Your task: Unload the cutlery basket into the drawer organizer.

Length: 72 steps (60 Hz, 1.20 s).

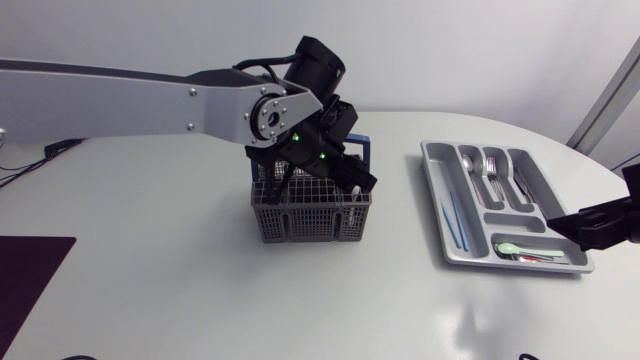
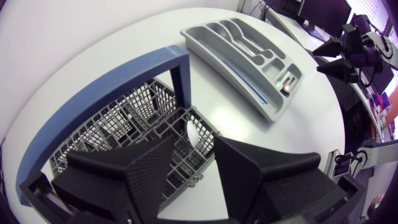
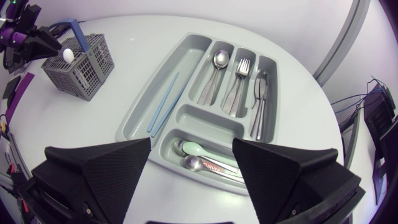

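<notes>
The left end effector (image 2: 196,148) sits closest, its fingers apart and held above the basket (image 2: 118,121). A white rounded utensil end (image 2: 199,132) stands up between the tips. Whether either finger touches it cannot be told.

In the head view the left arm (image 1: 150,95) comes in from 9 o'clock and ends over the basket, which stands near the middle of the counter (image 1: 150,250). The basket is grey mesh, and its blue handle (image 2: 180,74) arches upright.

The organizer (image 1: 430,165) lies at 3 o'clock from the basket, well apart from it, with its long side running from about 11 to 5 o'clock. Two blue sticks (image 3: 163,102) fill the long compartment nearest the basket. Beside them, in turn, come spoons (image 3: 221,59), forks (image 3: 244,65) and knives (image 3: 261,87). The cross compartment at the 5 o'clock end holds a green spoon (image 3: 193,148) and a metal spoon (image 3: 205,165).

The right end effector (image 3: 191,146) hangs at that same end, fingers spread wide and holding nothing. In its wrist view the cross compartment lies between the fingers. A purple mat (image 1: 30,275) lies at 8 o'clock on the counter.
</notes>
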Each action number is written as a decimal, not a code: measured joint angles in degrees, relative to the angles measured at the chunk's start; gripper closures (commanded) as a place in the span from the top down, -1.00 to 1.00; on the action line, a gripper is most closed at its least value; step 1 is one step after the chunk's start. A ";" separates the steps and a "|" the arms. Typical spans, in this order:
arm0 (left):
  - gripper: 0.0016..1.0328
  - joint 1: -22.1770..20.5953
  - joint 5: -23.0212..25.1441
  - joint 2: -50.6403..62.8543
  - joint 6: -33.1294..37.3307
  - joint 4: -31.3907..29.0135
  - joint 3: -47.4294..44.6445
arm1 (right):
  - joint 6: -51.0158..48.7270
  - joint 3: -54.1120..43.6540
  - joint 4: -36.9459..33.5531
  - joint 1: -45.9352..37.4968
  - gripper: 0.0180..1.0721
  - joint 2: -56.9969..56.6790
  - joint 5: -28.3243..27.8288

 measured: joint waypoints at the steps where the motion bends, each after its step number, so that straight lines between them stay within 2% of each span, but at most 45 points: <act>1: -0.12 -0.11 -0.04 0.00 -0.04 -0.04 0.00 | -0.02 0.00 -0.02 0.00 0.80 0.00 0.00; 37: -0.19 -0.70 -1.77 4.02 -2.58 -0.94 2.86 | -1.05 -0.92 -0.04 -0.11 0.80 -0.04 -0.85; 45: -0.44 -1.05 -1.95 4.44 -2.75 -0.96 3.13 | -1.22 -1.11 -0.02 -0.11 0.80 -0.04 -0.85; 50: -0.45 -1.27 -1.95 4.79 -2.95 -0.94 3.82 | -1.25 -1.27 -0.02 -0.11 0.80 -0.04 -0.85; 61: -0.62 -1.33 -1.95 5.55 -2.99 -0.92 4.72 | -1.44 -1.46 0.00 -0.11 0.80 -0.04 -0.85; 68: -0.63 -1.33 -1.95 5.92 -3.17 -0.94 4.79 | -1.46 -1.46 0.00 -0.11 0.80 -0.04 -0.85; 72: -0.73 -1.33 -1.95 6.12 -3.61 -0.94 4.83 | -1.46 -1.46 0.00 -0.11 0.80 -0.04 -0.85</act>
